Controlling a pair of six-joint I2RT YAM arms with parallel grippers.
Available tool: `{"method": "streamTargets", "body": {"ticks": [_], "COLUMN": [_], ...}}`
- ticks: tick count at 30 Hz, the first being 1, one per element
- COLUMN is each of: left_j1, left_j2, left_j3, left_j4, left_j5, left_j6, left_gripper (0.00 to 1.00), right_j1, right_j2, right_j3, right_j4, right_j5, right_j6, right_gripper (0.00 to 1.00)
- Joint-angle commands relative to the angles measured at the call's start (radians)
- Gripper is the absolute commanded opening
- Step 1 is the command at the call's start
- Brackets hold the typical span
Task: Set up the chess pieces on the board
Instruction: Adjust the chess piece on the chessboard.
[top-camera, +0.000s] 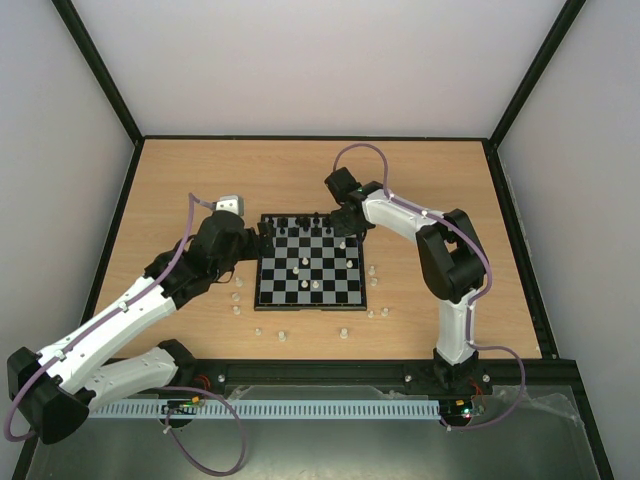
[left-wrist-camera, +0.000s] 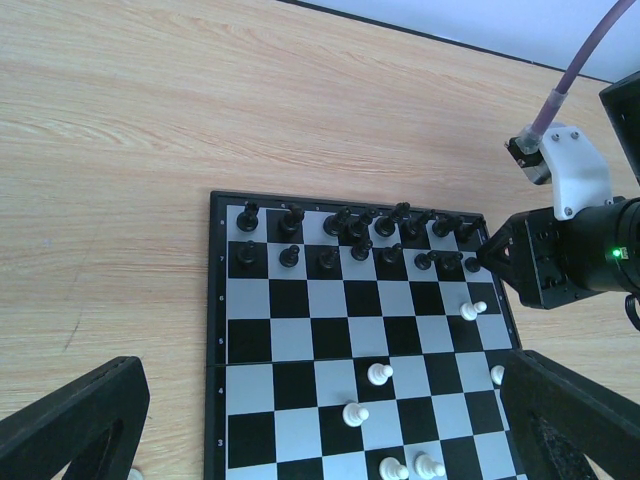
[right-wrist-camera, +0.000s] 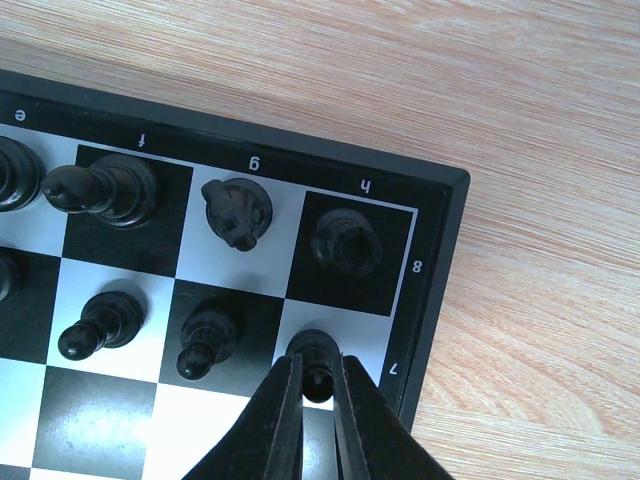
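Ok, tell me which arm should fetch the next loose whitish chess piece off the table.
Left. The left gripper is open and free beside the black-and-white checked board, near loose whitish pieces; the right gripper is shut on a black pawn.

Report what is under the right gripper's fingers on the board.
A black pawn stands there, pinched between the fingers, on a pale square by the board edge. The fingers cover its sides and the near part of that square.
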Motion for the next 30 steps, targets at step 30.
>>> {"method": "streamTargets", "body": {"ticks": [30], "left_j1": [-0.012], "left_j2": [-0.001], "left_j3": [0.010], "left_j4": [0.005], "left_j5": [-0.001], "left_j6": [0.007], "left_gripper": [1.00], "right_j1": [-0.013], "right_j2": [-0.003], "right_j3": [-0.040], "right_j4": [-0.030], "right_j5": [0.031], "right_j6": [0.010], "right_gripper": [0.10]}}
